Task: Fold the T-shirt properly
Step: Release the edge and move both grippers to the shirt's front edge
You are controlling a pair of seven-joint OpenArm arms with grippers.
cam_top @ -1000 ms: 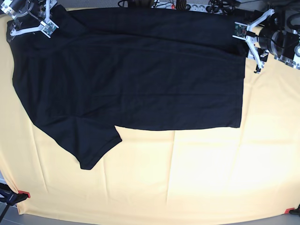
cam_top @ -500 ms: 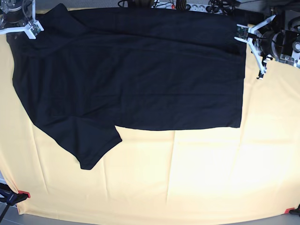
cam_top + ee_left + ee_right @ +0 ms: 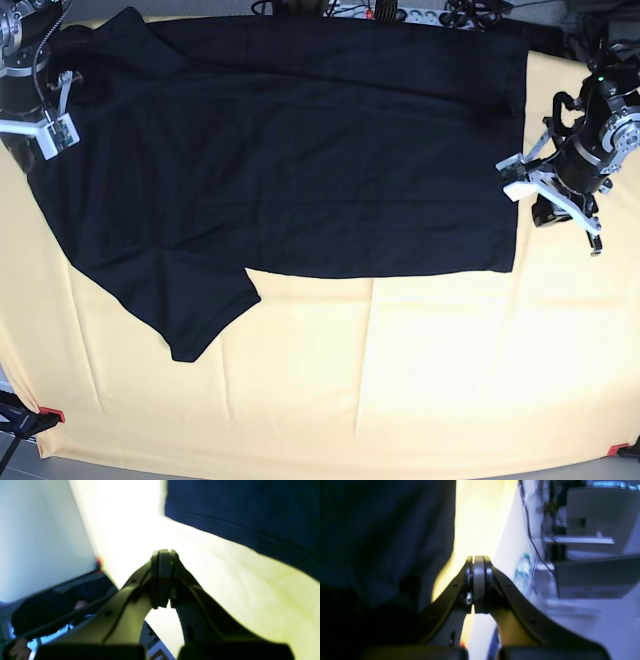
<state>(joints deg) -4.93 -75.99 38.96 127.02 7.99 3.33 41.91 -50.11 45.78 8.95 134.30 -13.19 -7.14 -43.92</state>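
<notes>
The black T-shirt [image 3: 290, 150] lies spread flat across the back half of the yellow table cloth, one sleeve [image 3: 200, 310] pointing to the front left. My left gripper [image 3: 590, 232] is shut and empty, just right of the shirt's right edge. In the left wrist view its gripper [image 3: 163, 555] hangs over bare yellow cloth, with the shirt's hem [image 3: 250, 517] at the upper right. My right gripper [image 3: 15, 125] is at the shirt's left edge. In the right wrist view its gripper [image 3: 478, 558] is shut and empty, with the shirt [image 3: 382, 530] to its left.
The yellow table cloth [image 3: 420, 380] covers the table and is held by red clamps at the front corners [image 3: 50, 414]. Cables and a power strip [image 3: 400, 12] lie behind the table. A water bottle [image 3: 523, 567] and shelving stand beyond the table's edge.
Both arms have moved from the shirt's back corners towards the front. The left gripper came down along the right edge, the right gripper down the left edge. The shirt has not visibly moved.
</notes>
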